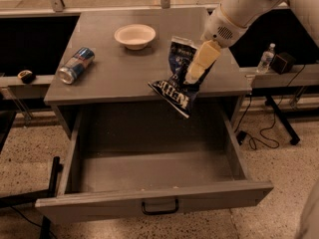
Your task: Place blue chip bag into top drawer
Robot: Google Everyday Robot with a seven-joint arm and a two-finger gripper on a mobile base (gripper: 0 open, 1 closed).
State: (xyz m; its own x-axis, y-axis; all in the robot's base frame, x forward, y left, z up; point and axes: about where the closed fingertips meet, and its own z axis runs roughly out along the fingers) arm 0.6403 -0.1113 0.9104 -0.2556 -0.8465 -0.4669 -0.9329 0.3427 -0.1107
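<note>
The blue chip bag (175, 86), dark navy foil with white lettering, lies on the grey cabinet top at its front edge, right of centre. Its lower corner hangs over the open top drawer (154, 203). The drawer is pulled far out, with a flat grey front panel and a small black handle (159, 206); its inside shows nothing in it. My gripper (198, 67), cream-coloured on a white arm coming from the upper right, sits over the bag's upper right part, touching or just above it.
A white bowl (134, 36) stands at the back middle of the cabinet top (114, 73). A blue-and-silver drink can (75, 65) lies on its side at the left. A water bottle (266, 58) and cables are on the right, beyond the cabinet.
</note>
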